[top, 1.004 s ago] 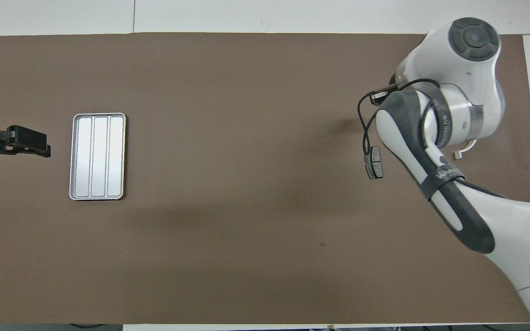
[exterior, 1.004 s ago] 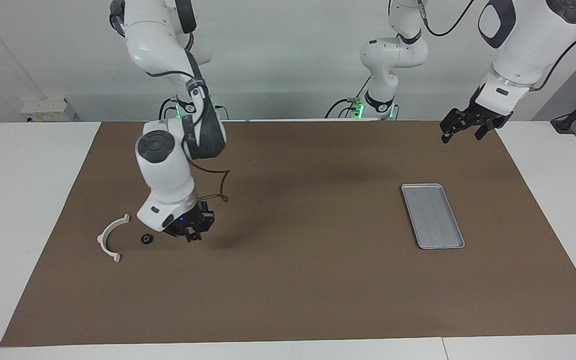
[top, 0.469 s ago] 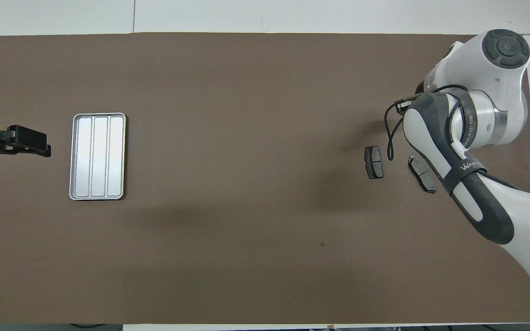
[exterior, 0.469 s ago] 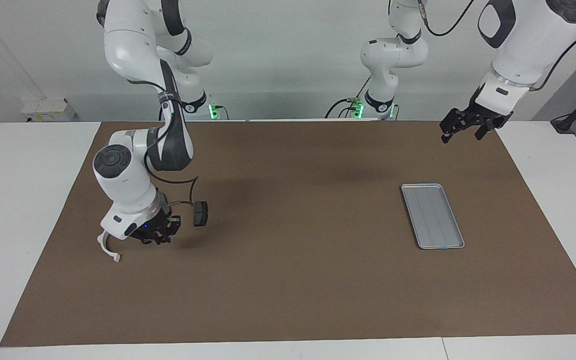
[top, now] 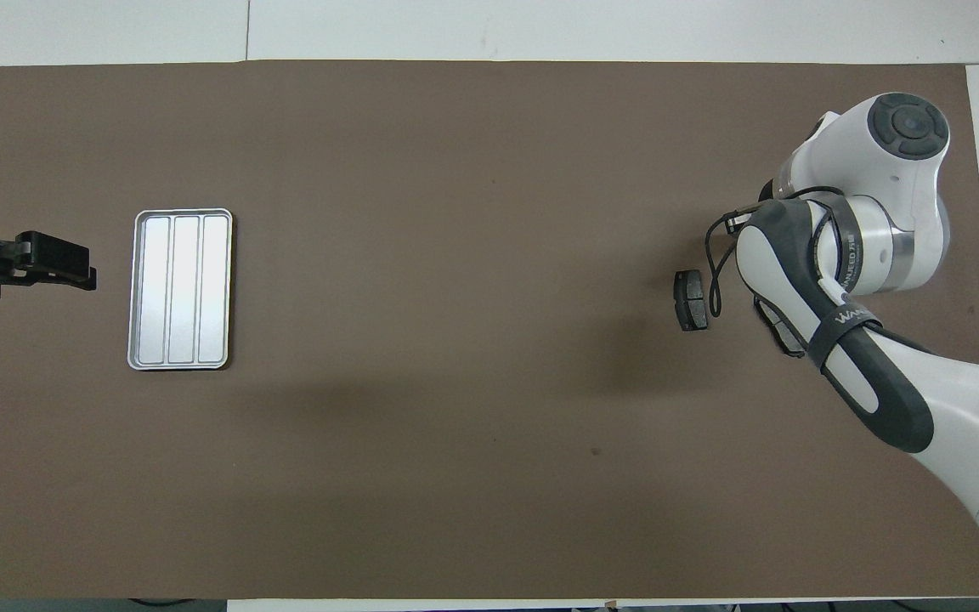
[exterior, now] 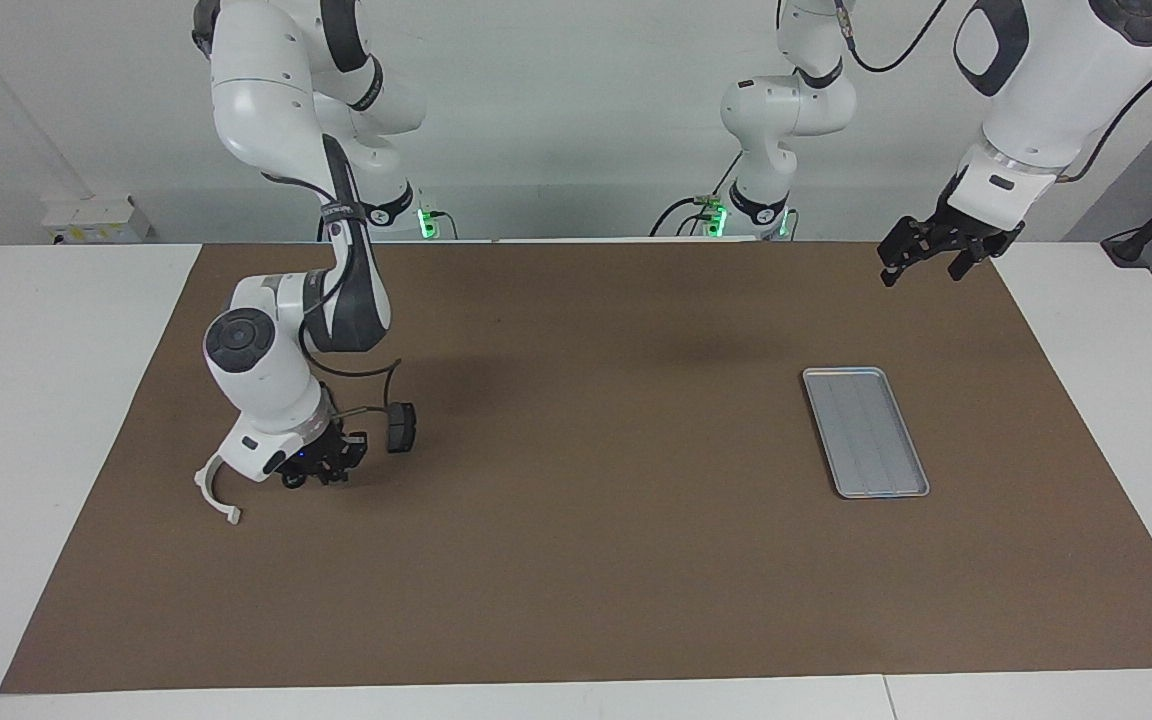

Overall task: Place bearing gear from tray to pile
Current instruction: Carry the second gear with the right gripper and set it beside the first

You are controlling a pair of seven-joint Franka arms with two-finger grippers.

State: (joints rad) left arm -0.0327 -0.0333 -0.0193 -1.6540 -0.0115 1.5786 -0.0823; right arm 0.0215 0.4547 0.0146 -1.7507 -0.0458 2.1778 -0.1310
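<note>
The silver tray lies bare on the brown mat toward the left arm's end. The pile is at the right arm's end: a white half-ring bracket and a dark brake pad. A second brake pad peeks out from under the right arm. My right gripper hangs shut, low over the mat between bracket and pad. The bearing gear is hidden in both views. My left gripper waits open in the air, off the tray's end.
A black cable loops from the right wrist down beside the brake pad. The brown mat covers most of the white table.
The right arm swung toward the bracket and now covers the small dark gear that lay bare on the mat a second ago. The first brake pad stayed in place. The left arm stayed put.
</note>
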